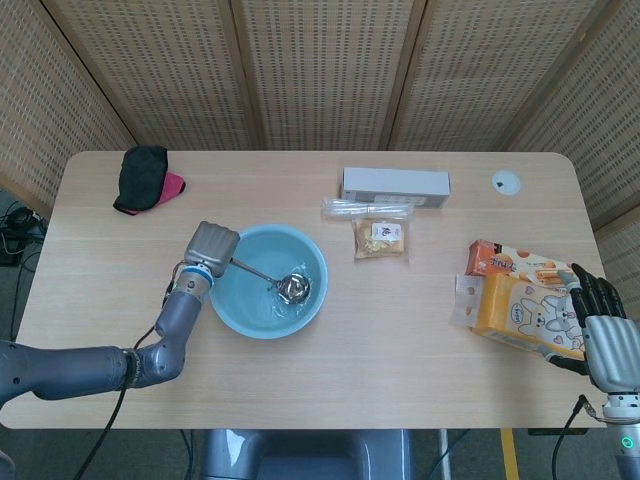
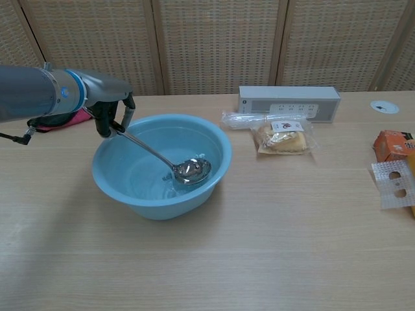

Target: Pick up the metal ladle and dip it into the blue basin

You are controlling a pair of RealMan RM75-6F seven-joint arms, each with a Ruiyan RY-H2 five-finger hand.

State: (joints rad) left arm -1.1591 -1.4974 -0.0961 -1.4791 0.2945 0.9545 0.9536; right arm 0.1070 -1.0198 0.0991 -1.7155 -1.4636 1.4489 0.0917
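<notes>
The blue basin point(image 1: 232, 310) point(image 2: 113, 181) sits left of the table's middle. My left hand point(image 1: 210, 248) point(image 2: 111, 116) hovers at the basin's left rim and grips the handle of the metal ladle point(image 1: 291, 288) point(image 2: 190, 170). The handle slopes down to the right, and the ladle's bowl sits inside the basin near its right wall. My right hand point(image 1: 606, 335) hangs by the table's front right corner, its dark fingers spread over a yellow snack bag point(image 1: 525, 315), holding nothing that I can see. The chest view does not show that hand.
A black and pink cloth point(image 1: 145, 178) lies at the far left. A grey box point(image 1: 395, 184) point(image 2: 288, 102), a clear packet point(image 1: 365, 209) and a bagged snack point(image 1: 380, 238) point(image 2: 283, 138) lie behind the basin's right. An orange packet point(image 1: 505, 260) point(image 2: 392, 144) lies at the right.
</notes>
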